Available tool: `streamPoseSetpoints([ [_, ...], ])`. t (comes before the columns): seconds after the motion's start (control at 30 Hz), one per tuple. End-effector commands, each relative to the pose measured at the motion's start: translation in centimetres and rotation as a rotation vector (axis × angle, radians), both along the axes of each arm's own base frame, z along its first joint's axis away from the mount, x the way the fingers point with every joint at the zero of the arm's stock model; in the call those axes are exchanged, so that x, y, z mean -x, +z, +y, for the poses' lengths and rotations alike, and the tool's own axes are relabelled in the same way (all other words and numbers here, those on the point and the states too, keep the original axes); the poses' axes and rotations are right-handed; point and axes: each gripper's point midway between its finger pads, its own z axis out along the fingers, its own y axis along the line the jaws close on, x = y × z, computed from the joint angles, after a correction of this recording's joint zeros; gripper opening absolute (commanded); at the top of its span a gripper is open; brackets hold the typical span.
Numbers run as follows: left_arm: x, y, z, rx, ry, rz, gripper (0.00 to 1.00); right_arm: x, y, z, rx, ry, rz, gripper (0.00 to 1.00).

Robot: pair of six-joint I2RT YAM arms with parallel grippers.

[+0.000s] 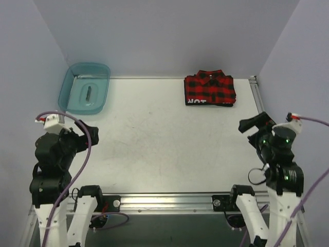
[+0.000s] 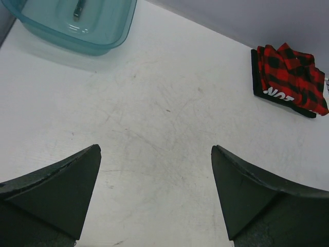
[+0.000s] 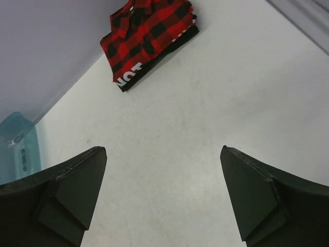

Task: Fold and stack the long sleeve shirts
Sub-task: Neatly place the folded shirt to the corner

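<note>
A folded red-and-black plaid shirt (image 1: 209, 87) (image 2: 290, 74) (image 3: 146, 33) lies at the table's back right, collar toward the wall, with white block letters along its near edge. A black layer (image 2: 255, 74) shows under it, which looks like the black shirt, folded. My left gripper (image 1: 86, 133) (image 2: 156, 149) hovers open over bare table at the near left, far from the stack. Over the near right, my right gripper (image 1: 254, 126) (image 3: 163, 149) is also open, with nothing between its fingers.
A translucent teal bin (image 1: 85, 88) (image 2: 77, 25) (image 3: 18, 146) sits at the back left with a small dark object inside. Pale walls close the table's back and sides. A metal rail (image 1: 169, 200) runs along the near edge between the arm bases.
</note>
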Motion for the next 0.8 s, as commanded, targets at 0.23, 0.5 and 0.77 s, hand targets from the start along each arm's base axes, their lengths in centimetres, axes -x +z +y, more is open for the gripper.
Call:
streamPoseSetpoints([
  [0.23,7.3,-4.2,3.8,-0.195,0.132,0.204,0.98,13.3,-3.2,-3.2,0.279,-0.044,-0.046,1.00],
  [0.5,11.8,-2.1,4.2,-0.060,0.088,-0.104,0.97,13.9,-3.6,-1.9,0.271,0.030,-0.122,1.00],
  [0.77,12.3,-2.2,4.6,-0.062,0.092,-0.128,0.97,13.3,-4.6,-1.6,0.258,0.042,-0.108,1.00],
])
